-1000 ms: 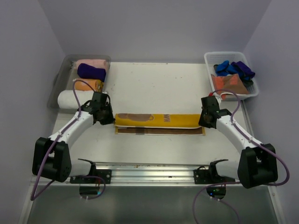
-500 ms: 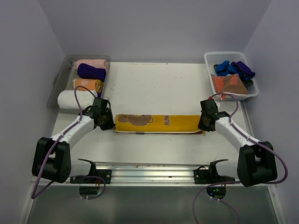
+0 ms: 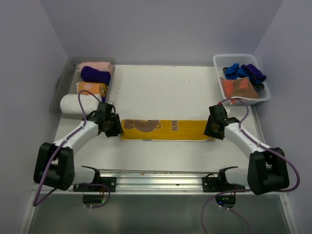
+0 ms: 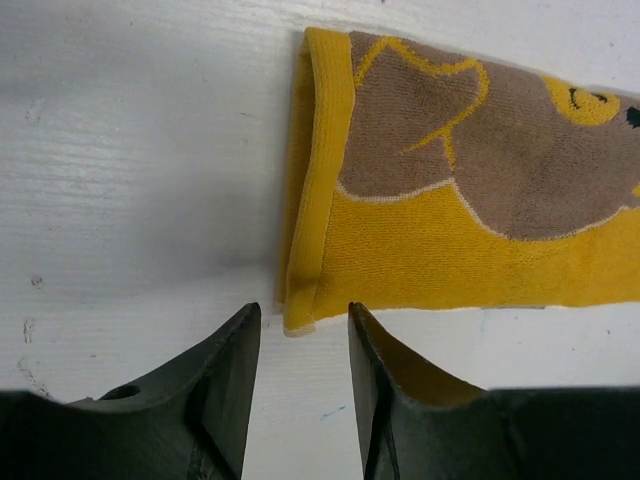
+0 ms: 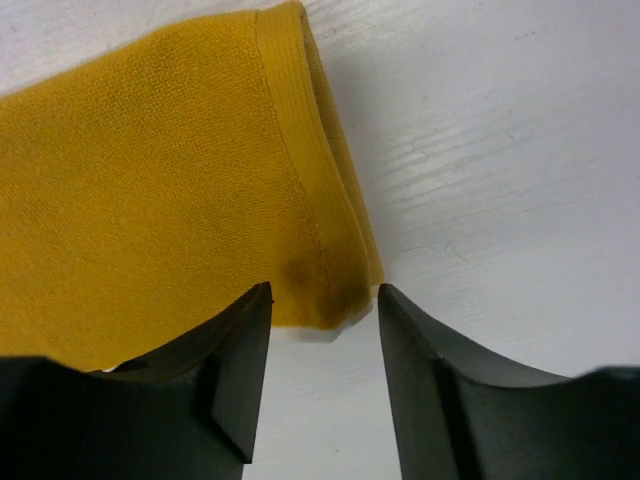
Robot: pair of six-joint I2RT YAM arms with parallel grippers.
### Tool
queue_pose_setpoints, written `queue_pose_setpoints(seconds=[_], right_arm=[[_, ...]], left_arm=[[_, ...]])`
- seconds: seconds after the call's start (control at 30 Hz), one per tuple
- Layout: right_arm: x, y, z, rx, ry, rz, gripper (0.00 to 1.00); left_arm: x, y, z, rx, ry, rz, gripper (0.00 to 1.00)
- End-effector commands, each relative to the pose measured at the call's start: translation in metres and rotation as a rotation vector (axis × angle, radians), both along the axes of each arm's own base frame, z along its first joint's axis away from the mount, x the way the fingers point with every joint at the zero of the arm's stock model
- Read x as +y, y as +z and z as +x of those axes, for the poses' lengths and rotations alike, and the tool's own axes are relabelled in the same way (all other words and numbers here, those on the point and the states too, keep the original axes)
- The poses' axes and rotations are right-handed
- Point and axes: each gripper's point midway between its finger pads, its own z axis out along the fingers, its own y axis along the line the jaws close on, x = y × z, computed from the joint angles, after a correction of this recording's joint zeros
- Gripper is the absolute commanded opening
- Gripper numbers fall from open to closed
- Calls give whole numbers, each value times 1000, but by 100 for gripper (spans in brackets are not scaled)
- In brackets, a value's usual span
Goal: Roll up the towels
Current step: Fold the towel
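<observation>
Far left, the clear grey tray (image 3: 57,95) holds four finished rolls side by side: the pink towel (image 3: 97,66), the purple towel (image 3: 95,75), the orange towel (image 3: 91,88) and the bigger white towel (image 3: 73,103). That looks like where your done work goes.

Next comes your left gripper (image 3: 113,126), low on the table (image 3: 161,92) at the left end of the mustard yellow towel (image 3: 165,129). The towel lies across the middle as a long narrow band, folded lengthwise, with its brown figure towards the left and its dark lettering further right. That narrow shape is what a tidy roll needs, so I read the folding as done and the rolling as not yet begun.

In the left wrist view the claw stands partly open. The towel's near corner lies flat just off the fingertips, and nothing is pinched.

At the other end, your right gripper (image 3: 212,129) is also partly open. The hemmed corner sits in the gap at its tips, flat on the table and ungripped as far as I can judge. With one claw at each end, the band lies straight and square.

Far right, the white slotted basket (image 3: 242,56) keeps the blue towels (image 3: 239,70) and the rust-brown towel (image 3: 238,87) loose, waiting their turn.

When you start the roll from one end, watch that the stacked layers do not slide apart.
</observation>
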Motion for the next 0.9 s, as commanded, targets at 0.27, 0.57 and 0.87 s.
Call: queue_pose_setpoints(seconds=[0.27, 0.57, 0.87], right_arm=[[3, 62, 35, -204, -7, 24, 48], [18, 36, 74, -138, 40, 33, 19], [16, -18, 71, -21, 25, 5, 18]], left_arm=[[-33, 75, 44, -198, -43, -14, 39], [-84, 41, 71, -171, -129, -63, 15], [-78, -15, 67, -48, -123, 9, 13]])
